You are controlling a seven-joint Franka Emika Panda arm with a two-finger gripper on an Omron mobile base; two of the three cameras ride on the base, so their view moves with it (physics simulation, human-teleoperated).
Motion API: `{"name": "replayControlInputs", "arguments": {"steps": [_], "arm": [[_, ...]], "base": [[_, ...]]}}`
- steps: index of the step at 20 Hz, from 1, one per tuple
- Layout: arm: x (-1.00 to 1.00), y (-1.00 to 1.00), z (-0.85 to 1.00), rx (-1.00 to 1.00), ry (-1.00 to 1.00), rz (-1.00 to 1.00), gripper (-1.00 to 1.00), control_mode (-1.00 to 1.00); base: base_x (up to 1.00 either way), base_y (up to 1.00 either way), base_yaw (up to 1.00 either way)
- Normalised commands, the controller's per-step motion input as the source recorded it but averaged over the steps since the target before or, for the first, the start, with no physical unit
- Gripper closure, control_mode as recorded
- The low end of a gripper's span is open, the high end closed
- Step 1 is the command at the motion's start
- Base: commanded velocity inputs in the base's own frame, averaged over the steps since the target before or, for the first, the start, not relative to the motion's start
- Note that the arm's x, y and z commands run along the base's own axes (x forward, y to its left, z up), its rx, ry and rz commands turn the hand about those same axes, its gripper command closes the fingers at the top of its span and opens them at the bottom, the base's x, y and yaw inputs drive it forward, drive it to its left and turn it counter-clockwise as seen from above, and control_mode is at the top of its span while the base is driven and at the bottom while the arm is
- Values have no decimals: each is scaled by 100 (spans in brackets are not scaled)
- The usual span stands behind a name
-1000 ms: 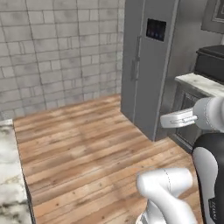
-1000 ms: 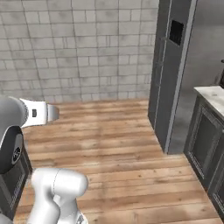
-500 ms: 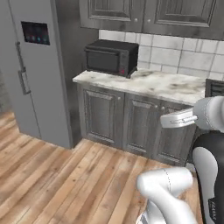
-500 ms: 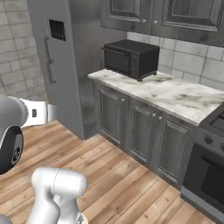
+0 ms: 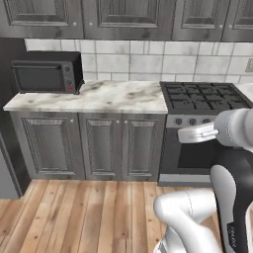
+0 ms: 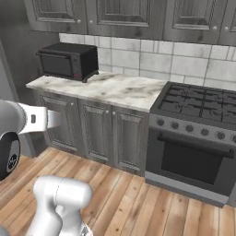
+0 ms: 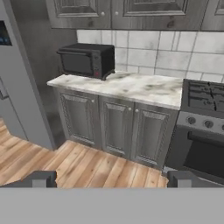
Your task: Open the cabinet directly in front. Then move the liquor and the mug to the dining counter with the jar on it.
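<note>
Now, the scene by parts:
Gripper point(image 7: 112, 179): jaws spread wide and empty, its two dark fingertips point(image 7: 37, 179) low in the hand view, well apart from everything.
Cabinet point(image 5: 127, 19): dark grey wall doors along the top, far side, above the tiled backsplash; all doors closed.
Worktop point(image 5: 94, 96): marble, below the wall doors, over low grey cabinets point(image 5: 84, 146).
Microwave point(image 5: 47, 72): black, on the worktop's left end.
Stove point(image 5: 205, 99): right of the worktop, oven door below.
Fridge point(image 7: 19, 78): grey, far left in the hand view.
Floor point(image 5: 79, 212): wood planks, near.
</note>
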Motion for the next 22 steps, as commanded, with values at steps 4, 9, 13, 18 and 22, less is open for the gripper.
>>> {"name": "replayControlInputs", "arguments": {"steps": [4, 9, 13, 18, 22], "arm": [[0, 0, 0, 0, 0, 0, -100, 100], [0, 0, 0, 0, 0, 0, -100, 100], [0, 0, 0, 0, 0, 0, -100, 100], [0, 0, 0, 0, 0, 0, -100, 100], [0, 0, 0, 0, 0, 0, -100, 100]], "base": [[0, -2, 0], [-4, -86, -1], [-34, -100, -8], [-14, -100, -13], [0, -100, -13]]}}
